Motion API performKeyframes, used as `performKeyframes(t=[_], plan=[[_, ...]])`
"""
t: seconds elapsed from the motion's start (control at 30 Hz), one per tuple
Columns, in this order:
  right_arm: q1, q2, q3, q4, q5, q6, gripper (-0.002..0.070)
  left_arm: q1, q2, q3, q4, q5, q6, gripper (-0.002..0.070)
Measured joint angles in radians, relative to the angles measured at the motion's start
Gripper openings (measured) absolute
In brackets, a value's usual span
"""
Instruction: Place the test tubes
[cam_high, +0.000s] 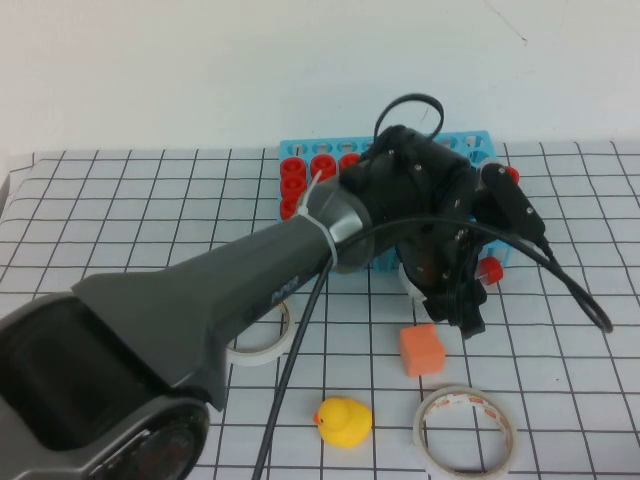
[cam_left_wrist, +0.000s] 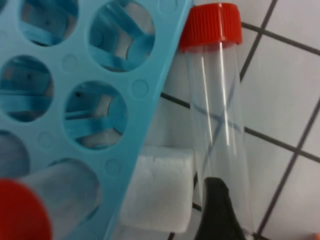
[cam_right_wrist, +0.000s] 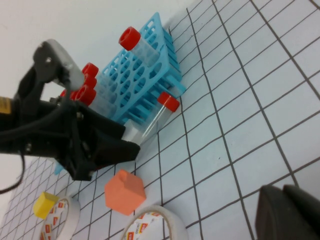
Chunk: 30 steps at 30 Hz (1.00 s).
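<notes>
A clear test tube with a red cap (cam_left_wrist: 215, 100) lies flat on the gridded table beside the blue rack (cam_left_wrist: 140, 125); in the high view this tube (cam_high: 488, 270) is at the rack's (cam_high: 310, 150) near right corner. My left gripper (cam_high: 462, 305) hangs open over the tube's bottom end, and one black finger (cam_left_wrist: 217, 210) shows against the glass. Several red-capped tubes (cam_high: 292, 180) stand in the rack's left holes. My right gripper (cam_right_wrist: 287, 200) is shut and holds nothing, low over bare grid away from the rack (cam_right_wrist: 145, 70).
An orange cube (cam_high: 421, 350), a yellow duck (cam_high: 343, 420) and two tape rolls (cam_high: 465, 430) (cam_high: 262, 340) lie in front of the rack. A white block (cam_left_wrist: 160, 195) sits against the rack's foot. The left arm covers much of the table's near left.
</notes>
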Motion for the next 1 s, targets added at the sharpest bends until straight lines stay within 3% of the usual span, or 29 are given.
performKeyframes(t=[0.53, 1.0], plan=[[0.0, 0.0, 0.0, 0.002, 0.0, 0.0, -0.0001, 0.0, 0.046, 0.0, 0.105, -0.031, -0.057, 0.0395], [0.0, 0.0, 0.0, 0.002, 0.0, 0.0, -0.0001, 0.0, 0.058, -0.002, 0.064, 0.002, -0.082, 0.0391]])
